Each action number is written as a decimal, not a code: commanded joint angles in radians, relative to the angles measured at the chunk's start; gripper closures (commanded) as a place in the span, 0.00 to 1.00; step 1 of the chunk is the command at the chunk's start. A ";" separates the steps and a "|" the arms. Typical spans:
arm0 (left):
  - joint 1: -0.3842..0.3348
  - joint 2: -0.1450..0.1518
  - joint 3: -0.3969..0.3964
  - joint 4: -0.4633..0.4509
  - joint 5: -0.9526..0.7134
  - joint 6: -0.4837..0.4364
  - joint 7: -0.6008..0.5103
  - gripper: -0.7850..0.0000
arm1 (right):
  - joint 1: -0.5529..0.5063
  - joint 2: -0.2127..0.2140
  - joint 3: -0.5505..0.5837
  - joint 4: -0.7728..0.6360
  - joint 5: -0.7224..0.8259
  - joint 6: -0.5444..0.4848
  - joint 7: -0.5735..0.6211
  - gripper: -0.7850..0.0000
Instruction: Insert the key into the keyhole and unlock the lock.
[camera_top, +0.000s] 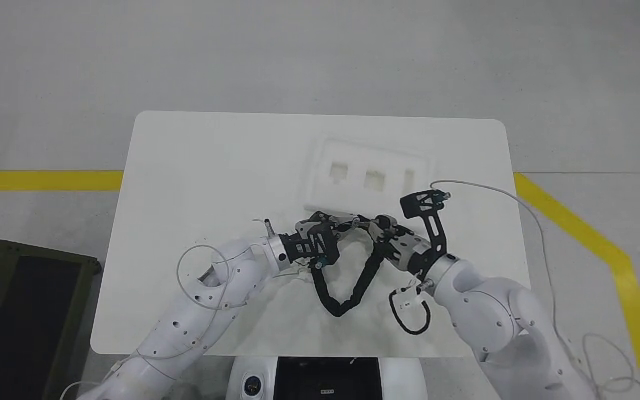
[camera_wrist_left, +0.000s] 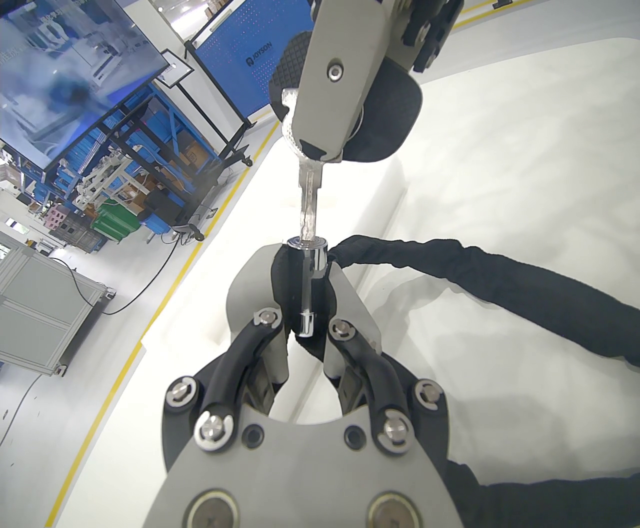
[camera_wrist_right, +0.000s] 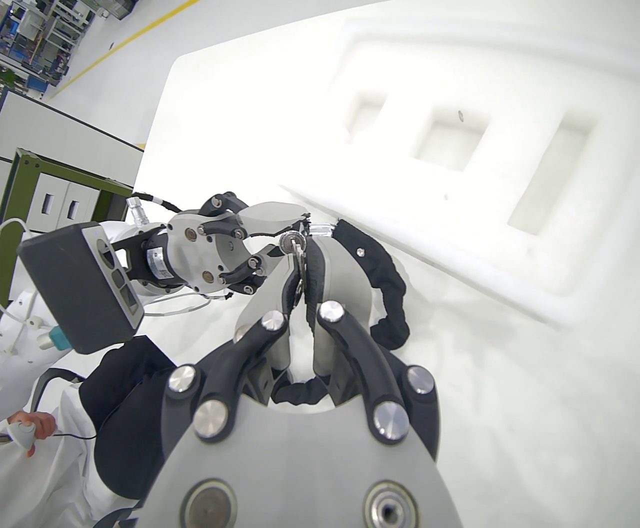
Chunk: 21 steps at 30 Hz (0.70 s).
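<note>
**Jaws clamped on both sides, key tip at the keyhole**

Left jaws are squeezing the lock (camera_wrist_left: 306, 285) by its chrome cylinder. Right jaws are pinching the key (camera_wrist_left: 310, 205) by its head. The two are facing nose to nose over the middle of the counter (camera_top: 190, 190).

Room is looking good. The white foam tray (camera_top: 380, 152) is sitting just beyond the pair on the far side. Open counter is stretching toward the left edge, and both side edges are lying well apart from the action.

Both arms are angling inward from the near edge, wrists facing each other. The key blade is running in line with the cylinder, across the counter from right to left. Its tip is pointing at the left jaws and touching the keyhole (camera_wrist_left: 305, 243), with most of the blade showing outside it. The lock's black cable (camera_top: 345, 290) is looping toward the near edge in a U between the two arms.
</note>
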 joint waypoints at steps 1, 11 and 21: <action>0.000 0.000 0.000 0.000 0.000 0.000 0.000 1.00 | 0.004 -0.001 -0.005 0.002 -0.004 0.005 0.005 1.00; 0.000 0.000 0.000 0.000 0.000 0.000 0.000 1.00 | 0.036 -0.011 -0.036 0.021 -0.018 0.020 0.023 1.00; 0.000 0.000 0.000 0.000 0.000 0.000 0.000 1.00 | 0.055 -0.019 -0.047 0.038 -0.016 0.028 0.037 0.73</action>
